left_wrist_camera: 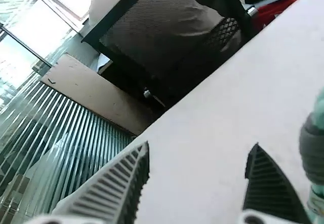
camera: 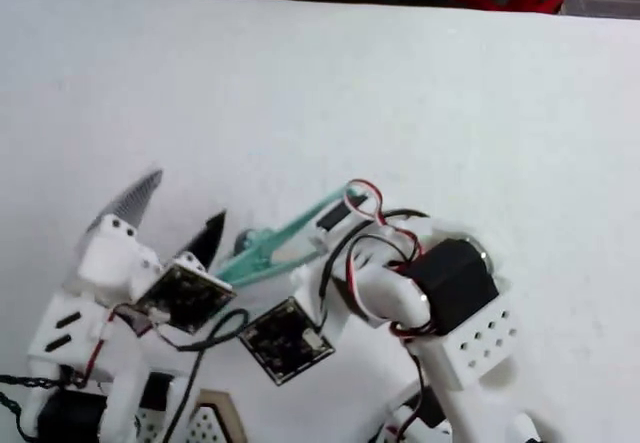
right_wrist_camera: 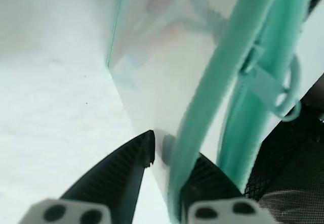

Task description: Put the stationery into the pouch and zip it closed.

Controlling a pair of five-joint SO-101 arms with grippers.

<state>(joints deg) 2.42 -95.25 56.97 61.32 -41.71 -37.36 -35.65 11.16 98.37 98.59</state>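
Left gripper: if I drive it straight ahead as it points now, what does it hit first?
Looks free: the open left gripper points across bare table toward its far edge. The pouch lies off to one side, though depth is unclear.

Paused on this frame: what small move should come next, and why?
Probably bring the left pincer sideways to the pouch and close on its near end. That pincer is open over bare table, right beside the pouch, while the right pincer is shut on the pouch's zip edge. A second grip would likely steady it for zipping.
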